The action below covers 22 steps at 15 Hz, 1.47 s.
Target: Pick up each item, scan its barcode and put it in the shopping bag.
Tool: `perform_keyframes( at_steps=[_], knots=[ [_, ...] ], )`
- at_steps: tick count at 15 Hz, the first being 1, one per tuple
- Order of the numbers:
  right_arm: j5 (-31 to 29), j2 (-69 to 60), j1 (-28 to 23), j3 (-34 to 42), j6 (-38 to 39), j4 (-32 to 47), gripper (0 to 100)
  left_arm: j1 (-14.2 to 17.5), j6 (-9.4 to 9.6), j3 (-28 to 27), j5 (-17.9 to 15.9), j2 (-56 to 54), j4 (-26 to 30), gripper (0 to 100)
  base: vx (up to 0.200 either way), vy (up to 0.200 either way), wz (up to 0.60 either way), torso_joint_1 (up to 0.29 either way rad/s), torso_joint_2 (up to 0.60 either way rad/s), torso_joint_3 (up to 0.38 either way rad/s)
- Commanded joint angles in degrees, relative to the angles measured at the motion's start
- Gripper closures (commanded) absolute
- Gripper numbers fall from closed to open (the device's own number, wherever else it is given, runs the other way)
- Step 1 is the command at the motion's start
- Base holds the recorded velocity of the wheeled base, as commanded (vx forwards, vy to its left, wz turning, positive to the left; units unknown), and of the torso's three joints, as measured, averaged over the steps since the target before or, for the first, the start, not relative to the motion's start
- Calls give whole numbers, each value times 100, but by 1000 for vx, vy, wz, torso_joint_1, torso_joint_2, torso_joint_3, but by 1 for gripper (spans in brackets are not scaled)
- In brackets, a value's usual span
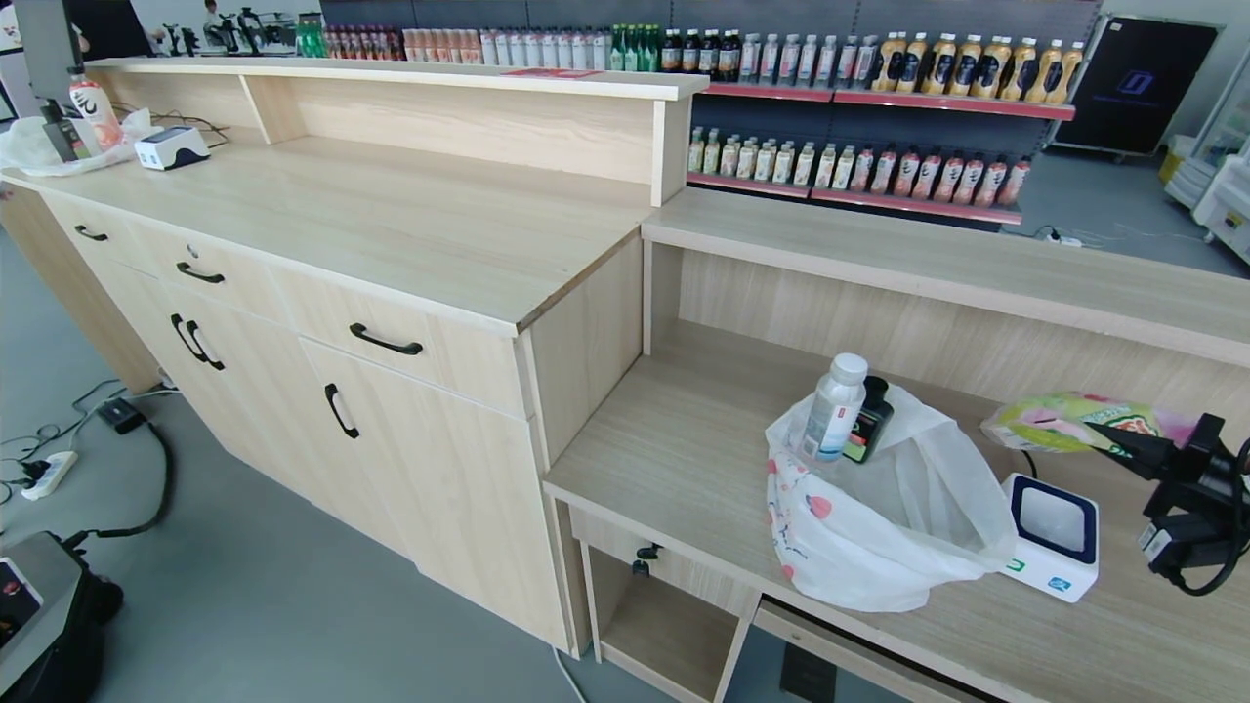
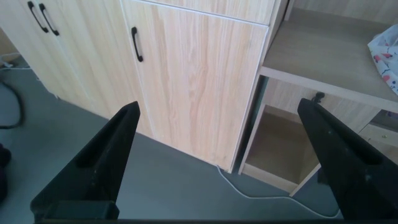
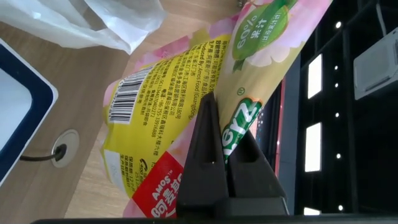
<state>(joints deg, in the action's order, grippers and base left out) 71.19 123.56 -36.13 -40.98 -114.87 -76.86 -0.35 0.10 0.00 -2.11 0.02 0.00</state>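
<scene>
Snack packet gripped by your right end effector [image 1: 1118, 439] above the pale wood desk [image 1: 684, 439].

On your desk sits a white plastic shopping bag with red print [image 1: 879, 527], holding a clear bottle with a white cap [image 1: 832, 410] and a dark bottle [image 1: 869, 420]. Just beside the bag stands a white barcode scanner with a dark window [image 1: 1053, 535]. Red shelves of bottled drinks [image 1: 879, 98] line the room behind, and the floor is grey [image 1: 244, 586]. Your right end effector is clenched on the green, pink and yellow snack packet [image 1: 1069, 422], raised near the scanner, its barcode [image 3: 130, 93] visible. Your left end effector [image 2: 217, 109] hangs spread wide and unloaded, high above the floor before the cabinet doors with black handles [image 2: 199, 81].
</scene>
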Motion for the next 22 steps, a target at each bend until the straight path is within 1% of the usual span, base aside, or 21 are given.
perform_keyframes(
  at_steps=[1,7,11,12,14,16,17,18,19,21,22],
  knots=[
    [9,-43,-87,20,-9,-4,100,0,-1,0,0,6,0,0,0,0,0,0,0,0],
    [17,-104,-131,12,-141,400,100,0,-1,0,0,6,0,0,0,0,0,0,0,0],
    [-9,-245,-131,29,-132,506,100,0,-1,0,0,6,0,0,0,0,0,0,0,0],
    [-79,-403,-113,3,-123,760,100,0,-1,0,0,6,0,0,0,0,0,0,0,0],
    [-659,-1027,-104,-24,17,1701,100,0,-1,0,0,6,0,0,0,0,0,0,0,0],
    [-1187,-2003,-113,20,510,3019,100,0,-1,0,0,6,0,0,0,0,0,0,0,0],
    [-1406,-2513,-113,38,932,3757,100,0,-1,0,0,6,0,0,0,0,0,0,0,0],
    [-1547,-3084,-113,56,1556,4434,100,0,-1,0,0,6,0,0,0,0,0,0,0,0],
    [-1696,-3515,-96,170,2197,4882,100,0,-1,0,0,6,0,0,0,0,0,0,0,0],
    [-2101,-4332,-25,469,3603,5480,100,0,-1,0,0,6,0,0,0,0,0,0,0,0],
    [-2320,-4727,177,548,4421,5858,100,0,-10,0,0,6,0,0,0,0,0,0,0,0]
  ],
)
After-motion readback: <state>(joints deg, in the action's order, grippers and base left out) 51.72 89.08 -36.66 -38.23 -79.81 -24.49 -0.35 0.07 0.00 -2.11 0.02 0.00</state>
